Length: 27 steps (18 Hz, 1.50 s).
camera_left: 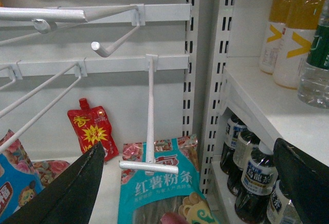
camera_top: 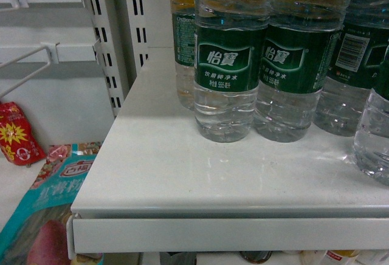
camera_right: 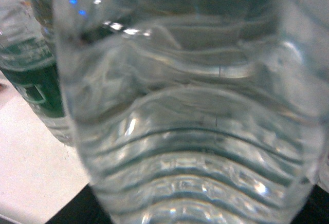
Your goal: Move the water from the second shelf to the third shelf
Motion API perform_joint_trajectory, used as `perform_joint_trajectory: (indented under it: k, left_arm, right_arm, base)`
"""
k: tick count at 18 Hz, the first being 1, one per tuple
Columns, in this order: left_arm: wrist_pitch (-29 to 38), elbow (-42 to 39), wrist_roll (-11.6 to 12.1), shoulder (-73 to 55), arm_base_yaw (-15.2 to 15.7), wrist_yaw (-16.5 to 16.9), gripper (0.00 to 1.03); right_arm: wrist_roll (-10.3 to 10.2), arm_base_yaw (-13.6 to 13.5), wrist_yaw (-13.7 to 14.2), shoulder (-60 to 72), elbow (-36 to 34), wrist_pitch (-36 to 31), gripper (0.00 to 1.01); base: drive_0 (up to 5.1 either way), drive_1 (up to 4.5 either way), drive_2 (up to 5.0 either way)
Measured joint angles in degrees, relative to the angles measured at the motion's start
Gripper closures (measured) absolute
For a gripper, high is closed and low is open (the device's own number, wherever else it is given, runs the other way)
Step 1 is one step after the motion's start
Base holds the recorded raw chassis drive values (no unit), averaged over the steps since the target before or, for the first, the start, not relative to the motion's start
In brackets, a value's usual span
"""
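Several clear ribbed water bottles with green labels stand on a white shelf (camera_top: 182, 174); two of them (camera_top: 223, 64) (camera_top: 292, 64) are near the middle. Another water bottle (camera_top: 372, 137) stands further forward at the right edge. In the right wrist view this water bottle (camera_right: 195, 106) fills the picture. My right gripper (camera_right: 198, 208) is shut on its lower ribbed part, with only dark finger tips showing at the bottom corners. My left gripper (camera_left: 185, 183) hangs open and holds nothing, left of the shelving upright. Neither gripper shows in the head view.
White peg hooks (camera_left: 149, 126) stick out in front of my left gripper, above a teal food packet (camera_left: 159, 188) and a red pouch (camera_left: 92, 131). Yellow drink bottles (camera_left: 295, 39) stand on the shelf to the right. Dark tea bottles (camera_left: 254, 178) stand on the shelf below.
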<state>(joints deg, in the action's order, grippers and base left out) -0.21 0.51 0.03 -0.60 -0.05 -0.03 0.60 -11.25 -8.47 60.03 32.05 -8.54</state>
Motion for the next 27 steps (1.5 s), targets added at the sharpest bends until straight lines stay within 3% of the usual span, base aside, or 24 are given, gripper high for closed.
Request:
perform_joint_trajectory:
  k: [3,4,27]
  left_arm:
    - [0.0,0.0,0.0,0.0,0.0,0.0,0.05]
    - [0.0,0.0,0.0,0.0,0.0,0.0,0.05]
    - [0.0,0.0,0.0,0.0,0.0,0.0,0.05]
  right_arm:
    - [-0.3,0.0,-0.6,-0.3,0.0,-0.9,0.05]
    - [-0.6,0.0,-0.8,-0.3,0.0,-0.8,0.01]
    - [-0.8,1.6,-3.2,-2.4,0.0,2.1,0.03]
  base:
    - [0.0,0.00,0.0]
    - [0.0,0.00,0.0]
    - [0.0,0.00,0.0]
